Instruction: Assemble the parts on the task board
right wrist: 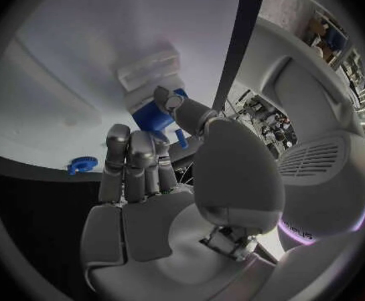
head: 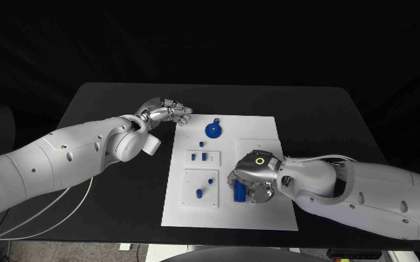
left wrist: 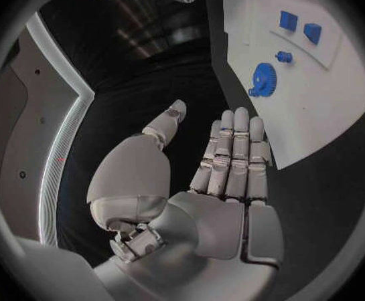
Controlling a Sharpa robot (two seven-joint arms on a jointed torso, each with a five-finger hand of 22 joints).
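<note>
On the near right part of the task board (head: 263, 216), a long blue part (head: 239, 191) lies or stands just under the right hand (head: 254, 177). From the right wrist view, that part (right wrist: 155, 116) sits between the thumb and the other fingers (right wrist: 136, 155), beside a small white raised block (right wrist: 149, 70). You cannot tell from these views whether the fingers actually clamp it or only bracket it; treat contact as unconfirmed.

Other parts remain on the board: a blue gear (head: 213, 130) near the far edge, two small blue squares (head: 200, 157) at mid-board, and a small blue peg (head: 202, 191) on the raised white plate at the near left.

The left hand (head: 166, 113) hovers off the board at its far left corner, over the black table (head: 105, 101). Its fingers (left wrist: 232, 154) lie straight and side by side, thumb apart, holding nothing.

Judged step: seating or grasping the long part. Before your next move, confirm the grip, then align the part squarely with its seat; press only once alignment is verified.
</note>
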